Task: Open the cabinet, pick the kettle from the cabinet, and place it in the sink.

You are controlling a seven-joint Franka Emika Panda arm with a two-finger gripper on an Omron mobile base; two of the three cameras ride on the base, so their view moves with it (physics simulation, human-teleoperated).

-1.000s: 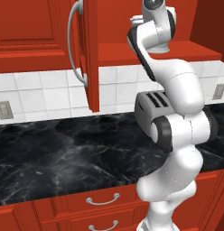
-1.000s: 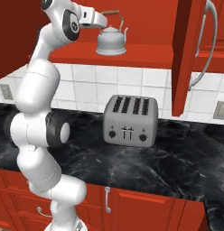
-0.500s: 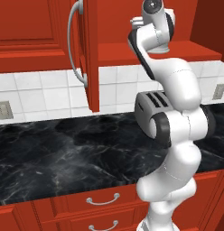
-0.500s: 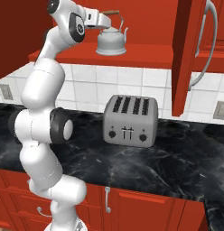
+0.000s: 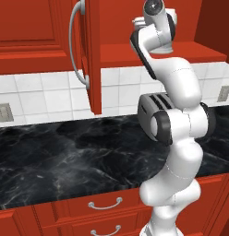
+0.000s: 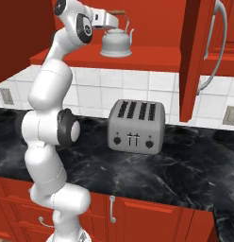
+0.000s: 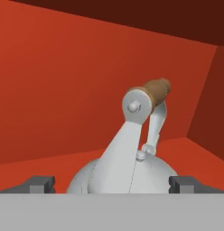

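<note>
The red cabinet (image 6: 152,54) stands open, its door (image 6: 196,56) swung out edge-on with a long curved silver handle (image 6: 214,61). The silvery kettle (image 6: 116,43) sits upright on the cabinet's floor, its brown handle (image 6: 118,12) arched above the lid. My gripper (image 6: 114,19) reaches into the cabinet from the left at handle height, just short of the handle. In the hand view the kettle (image 7: 123,176) fills the middle, and my open gripper (image 7: 112,184) has one fingertip (image 7: 39,184) on each side of it, not touching. The sink is out of view.
A boxy silver toaster (image 6: 135,125) stands on the black marble counter (image 6: 185,170) under the cabinet. The open door (image 5: 92,55) hangs over the counter's back. White tiles and wall outlets (image 6: 229,115) run behind. Red drawers (image 5: 105,203) lie below the counter.
My hand has moved deeper into the cabinet, closer to the kettle's handle. The kettle and the door have not moved, and the jaws stay open.
</note>
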